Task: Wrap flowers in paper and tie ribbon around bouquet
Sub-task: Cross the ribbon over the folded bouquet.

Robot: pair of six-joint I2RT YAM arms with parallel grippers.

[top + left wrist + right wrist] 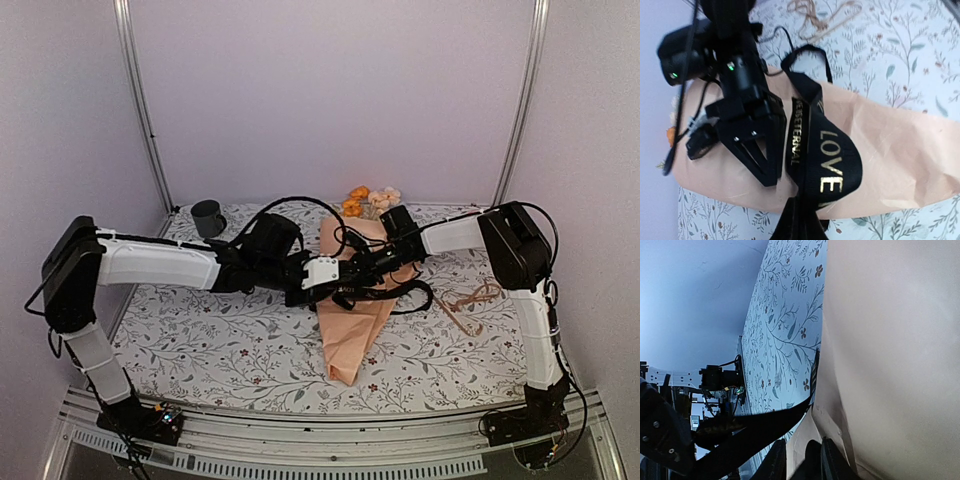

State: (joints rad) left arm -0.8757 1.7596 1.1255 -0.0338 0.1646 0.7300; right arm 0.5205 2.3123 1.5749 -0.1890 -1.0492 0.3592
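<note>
The bouquet lies on the table as a cone of peach paper (352, 325), with the orange and peach flowers (366, 200) sticking out of its far end. A black ribbon (832, 160) with gold letters crosses the paper (900, 155). Its strands run down into my left gripper (800, 224), which is shut on them at the cone's near side (340, 282). My right gripper (767, 172) is held nearly level, low over the paper just beside the ribbon. In the right wrist view its fingers (800, 457) stand a little apart, with a dark shape against one of them. The ribbon (755, 432) stretches off to the left.
A thin tan cord (468, 300) lies loose to the right of the cone. A dark mug (208, 217) stands at the back left. The floral table cover (220, 340) runs under everything. A loop of the ribbon (420, 298) trails right of the cone.
</note>
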